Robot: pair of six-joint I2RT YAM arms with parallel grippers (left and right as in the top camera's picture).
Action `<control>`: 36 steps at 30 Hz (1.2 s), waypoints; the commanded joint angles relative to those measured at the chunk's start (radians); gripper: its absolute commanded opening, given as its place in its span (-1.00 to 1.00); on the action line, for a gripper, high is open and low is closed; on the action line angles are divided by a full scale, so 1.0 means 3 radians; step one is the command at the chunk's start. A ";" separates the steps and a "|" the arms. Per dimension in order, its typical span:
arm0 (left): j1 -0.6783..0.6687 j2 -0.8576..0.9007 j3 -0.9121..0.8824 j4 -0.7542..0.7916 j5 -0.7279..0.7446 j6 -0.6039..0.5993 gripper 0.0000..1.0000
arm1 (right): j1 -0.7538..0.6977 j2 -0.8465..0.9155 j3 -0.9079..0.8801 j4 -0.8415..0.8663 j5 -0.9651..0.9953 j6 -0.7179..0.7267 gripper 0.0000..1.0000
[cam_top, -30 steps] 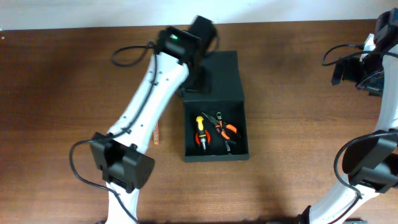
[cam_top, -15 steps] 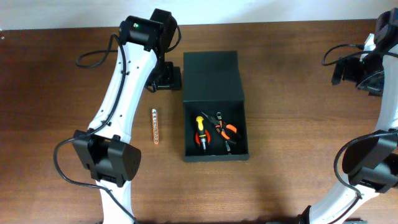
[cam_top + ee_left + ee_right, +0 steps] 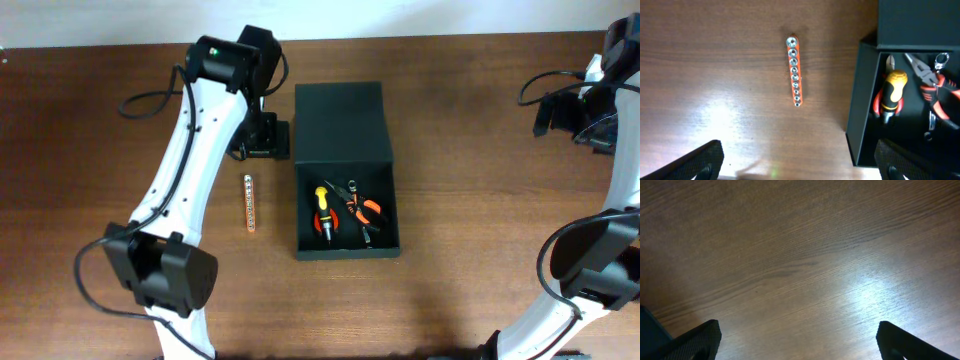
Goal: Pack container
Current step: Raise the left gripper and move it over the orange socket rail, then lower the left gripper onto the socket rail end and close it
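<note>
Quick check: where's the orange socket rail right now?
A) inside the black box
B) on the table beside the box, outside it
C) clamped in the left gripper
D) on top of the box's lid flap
B: the orange socket rail lies flat on the table, apart from the container, on the left arm's side. The screwdriver, pliers and wrench show inside.

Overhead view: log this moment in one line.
left fingers open; right fingers open; matte black cardboard box open, hand tools inside; orange socket strip outside box

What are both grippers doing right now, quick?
Left gripper: open, holding nothing.
Right gripper: open, holding nothing.
</note>
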 commanded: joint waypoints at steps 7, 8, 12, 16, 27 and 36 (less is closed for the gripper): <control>0.0184 -0.0783 -0.0893 0.0623 -0.0070 0.0062 0.98 | -0.0011 -0.0024 -0.0011 0.0000 -0.0017 0.0025 0.98; 0.0216 -0.0838 -0.1072 0.0750 -0.0033 0.0064 0.98 | -0.0011 -0.0024 -0.0011 -0.0001 -0.0017 0.0025 0.98; 0.0276 -0.0932 -0.1657 0.1275 0.0140 0.0103 0.98 | -0.0011 -0.0024 -0.0011 0.0000 -0.0017 0.0025 0.98; 0.0276 -0.0924 -0.2001 0.1596 0.0140 0.0065 0.98 | -0.0011 -0.0024 -0.0011 -0.0001 -0.0017 0.0025 0.98; 0.0276 -0.0903 -0.2544 0.2172 0.0140 -0.0333 0.98 | -0.0011 -0.0025 -0.0011 -0.0001 -0.0017 0.0025 0.98; 0.0276 -0.0590 -0.2693 0.2332 0.0169 -0.0413 0.98 | -0.0011 -0.0024 -0.0011 0.0000 -0.0017 0.0025 0.98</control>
